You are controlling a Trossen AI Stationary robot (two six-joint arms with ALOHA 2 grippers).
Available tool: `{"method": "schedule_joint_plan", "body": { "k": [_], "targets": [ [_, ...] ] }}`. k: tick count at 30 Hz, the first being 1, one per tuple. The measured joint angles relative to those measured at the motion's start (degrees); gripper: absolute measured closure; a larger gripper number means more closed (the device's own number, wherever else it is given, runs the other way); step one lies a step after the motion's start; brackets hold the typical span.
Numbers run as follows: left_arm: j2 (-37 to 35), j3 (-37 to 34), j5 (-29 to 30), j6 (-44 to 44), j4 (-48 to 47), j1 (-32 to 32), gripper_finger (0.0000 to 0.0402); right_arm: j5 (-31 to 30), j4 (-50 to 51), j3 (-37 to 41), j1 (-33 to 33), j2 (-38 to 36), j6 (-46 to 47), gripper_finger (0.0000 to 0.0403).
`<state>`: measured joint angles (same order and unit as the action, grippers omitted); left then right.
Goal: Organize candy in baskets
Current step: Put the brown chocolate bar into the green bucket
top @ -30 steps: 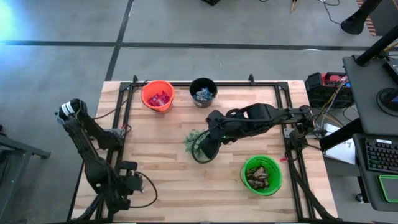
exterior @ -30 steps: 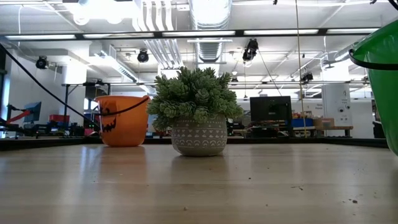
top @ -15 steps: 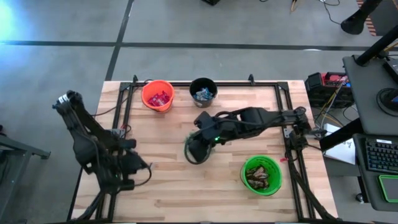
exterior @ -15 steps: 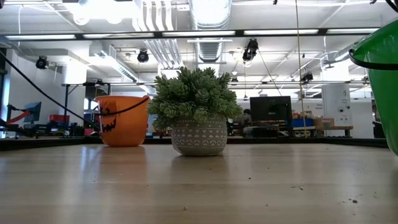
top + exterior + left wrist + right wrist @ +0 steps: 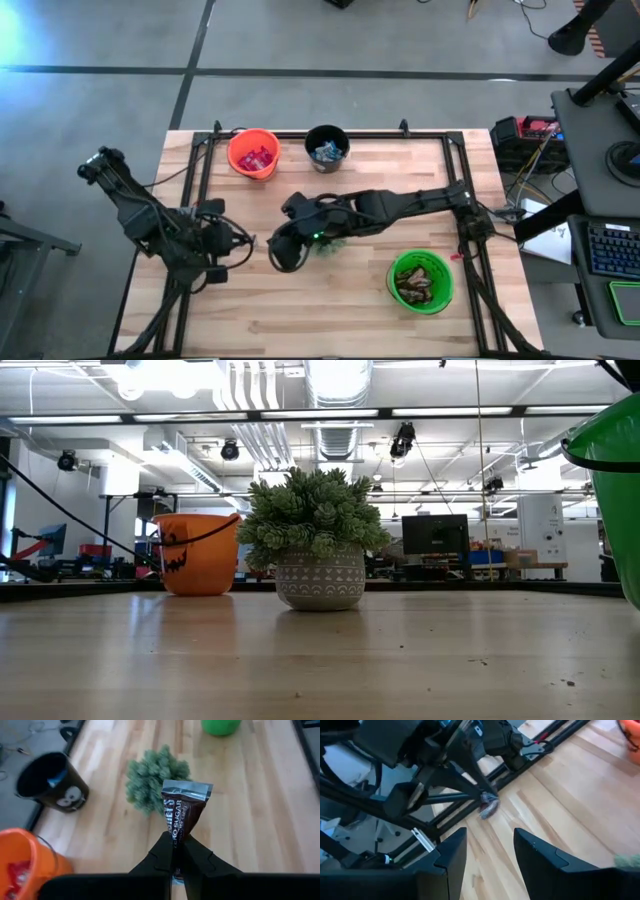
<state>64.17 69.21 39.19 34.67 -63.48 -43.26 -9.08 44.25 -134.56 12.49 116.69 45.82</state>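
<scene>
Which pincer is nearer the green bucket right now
Right. The right pincer hangs open over mid-table, left of the green bucket. The left pincer, shut on a brown candy bar, sits farther left.

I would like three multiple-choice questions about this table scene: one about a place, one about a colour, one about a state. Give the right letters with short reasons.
1. Where does the green basket stand in the high view?
A. between the orange and black baskets
B. near the table's front right corner
C. off the table

2. What colour is the wrapper of the candy bar held by the left gripper?
A. dark brown
B. yellow
C. white

3. How is the right gripper?
A. shut on the plant
B. shut on a basket
C. open, holding nothing

Answers:
1 B, it sits alone toward the right front, away from the orange basket and black basket.
2 A, the left wrist view shows a brown wrapper with a silver end.
3 C, its fingers stand apart over bare wood.
</scene>
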Motion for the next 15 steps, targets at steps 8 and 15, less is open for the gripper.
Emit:
{"method": "schedule_joint_plan", "body": {
  "k": [8, 15],
  "targets": [
    [1.4, 2.6, 0.9, -6.9, 1.6, 2.6, 0.0401, 0.0, -4.2, 0.0, -0.2, 3.2, 0.0, 0.025],
    [2.7, 4.4, 1.8, -9.3, 2.4, 3.1, 0.0401, 0.0, -5.8, 0.0, -1.0, 3.5, -0.5, 0.025]
  ]
}}
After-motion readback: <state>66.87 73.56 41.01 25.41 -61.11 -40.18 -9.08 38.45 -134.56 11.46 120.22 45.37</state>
